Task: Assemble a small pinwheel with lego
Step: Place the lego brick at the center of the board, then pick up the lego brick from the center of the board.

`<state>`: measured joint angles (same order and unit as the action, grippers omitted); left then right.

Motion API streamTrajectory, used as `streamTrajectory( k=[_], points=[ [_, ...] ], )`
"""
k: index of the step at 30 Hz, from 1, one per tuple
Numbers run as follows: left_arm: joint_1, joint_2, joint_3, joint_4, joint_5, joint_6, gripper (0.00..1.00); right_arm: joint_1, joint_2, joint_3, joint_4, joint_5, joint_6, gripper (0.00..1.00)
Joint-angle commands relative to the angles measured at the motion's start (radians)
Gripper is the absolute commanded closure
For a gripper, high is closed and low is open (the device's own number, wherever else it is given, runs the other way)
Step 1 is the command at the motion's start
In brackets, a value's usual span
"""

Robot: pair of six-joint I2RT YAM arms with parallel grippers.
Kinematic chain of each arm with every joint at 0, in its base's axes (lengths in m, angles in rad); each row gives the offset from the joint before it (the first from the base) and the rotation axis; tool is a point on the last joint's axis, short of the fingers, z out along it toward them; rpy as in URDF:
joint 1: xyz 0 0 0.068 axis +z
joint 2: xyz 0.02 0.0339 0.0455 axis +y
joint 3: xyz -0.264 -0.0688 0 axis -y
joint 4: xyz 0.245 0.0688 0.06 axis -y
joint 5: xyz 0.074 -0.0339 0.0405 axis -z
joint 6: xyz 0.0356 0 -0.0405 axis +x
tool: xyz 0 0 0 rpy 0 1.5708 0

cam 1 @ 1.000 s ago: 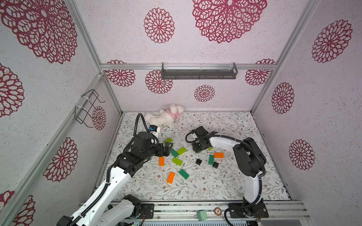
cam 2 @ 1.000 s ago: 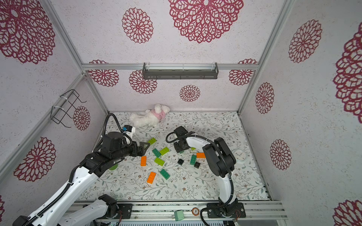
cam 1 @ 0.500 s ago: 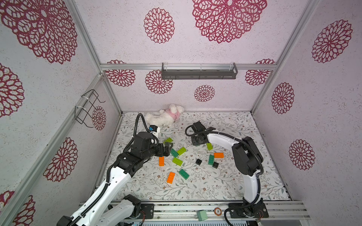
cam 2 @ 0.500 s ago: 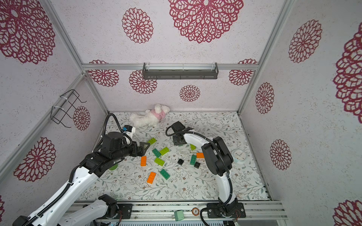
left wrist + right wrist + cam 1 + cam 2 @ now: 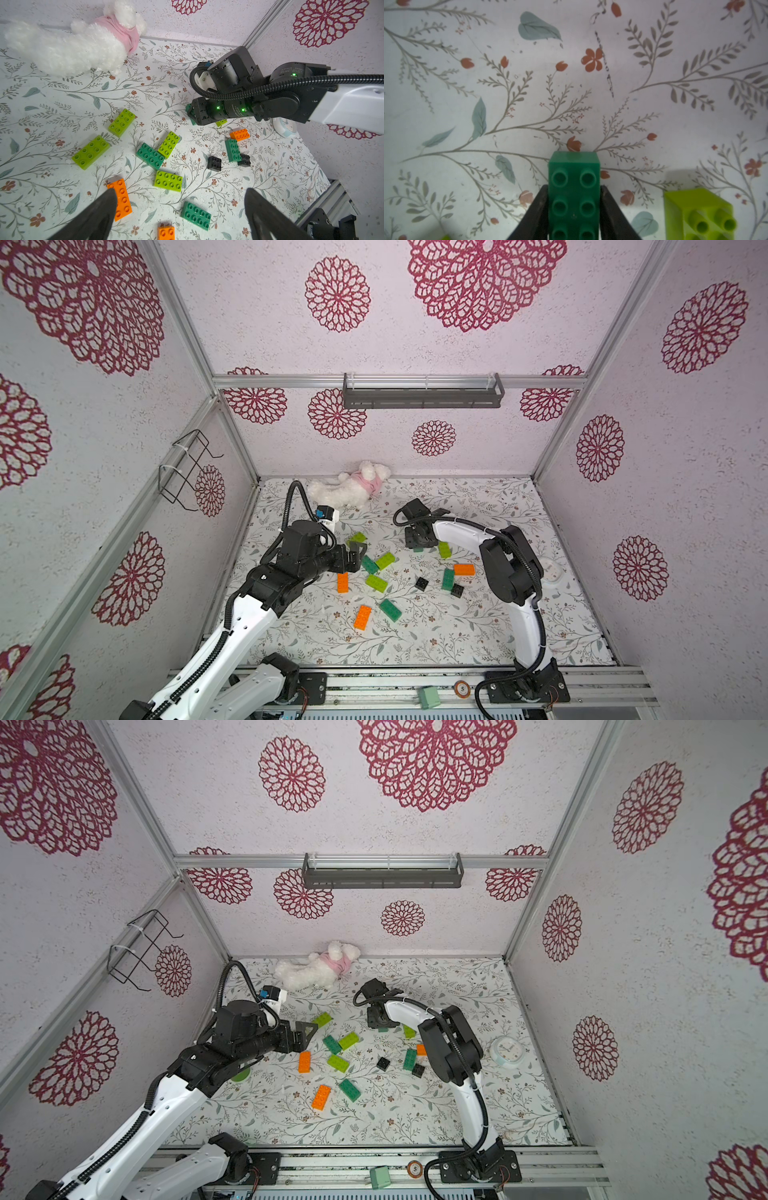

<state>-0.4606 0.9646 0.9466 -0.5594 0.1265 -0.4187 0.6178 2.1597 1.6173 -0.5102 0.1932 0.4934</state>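
Observation:
The lego lies scattered mid-mat: lime green bricks (image 5: 385, 560) (image 5: 376, 583), dark green ones (image 5: 369, 564) (image 5: 390, 610), orange ones (image 5: 343, 583) (image 5: 363, 617) and small black squares (image 5: 421, 583) (image 5: 457, 590). My right gripper (image 5: 417, 545) (image 5: 574, 188) points down at the mat behind the pile. It is shut on a dark green brick (image 5: 574, 166), with a finger against each long side. A lime brick (image 5: 699, 216) (image 5: 444, 549) sits just beside it. My left gripper (image 5: 357, 553) (image 5: 179, 193) hovers wide open over the left bricks, holding nothing.
A white plush toy (image 5: 349, 489) lies at the back wall. A round white clock (image 5: 507, 1050) sits on the mat at the right. A wire basket (image 5: 183, 472) hangs on the left wall and a grey shelf (image 5: 422, 396) on the back wall.
The right gripper has shifted a little toward the back left, so the lime brick beside it shows more. The left arm has stayed still and open.

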Motion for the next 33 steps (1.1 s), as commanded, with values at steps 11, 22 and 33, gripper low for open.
streamTrajectory(
  k=[11, 22, 33],
  points=[
    [-0.022, -0.041, -0.022, 0.014, 0.034, 0.011, 0.03, -0.018, -0.349, -0.183, -0.057, -0.013, 0.044, 0.32],
    [-0.113, -0.026, -0.044, 0.066, 0.156, 0.023, 0.03, -0.019, -0.605, -0.537, -0.058, -0.025, 0.225, 0.37],
    [-0.210, 0.046, -0.024, 0.018, 0.093, 0.054, 0.03, -0.038, -0.520, -0.596, 0.009, -0.042, 0.262, 0.36]
  ],
)
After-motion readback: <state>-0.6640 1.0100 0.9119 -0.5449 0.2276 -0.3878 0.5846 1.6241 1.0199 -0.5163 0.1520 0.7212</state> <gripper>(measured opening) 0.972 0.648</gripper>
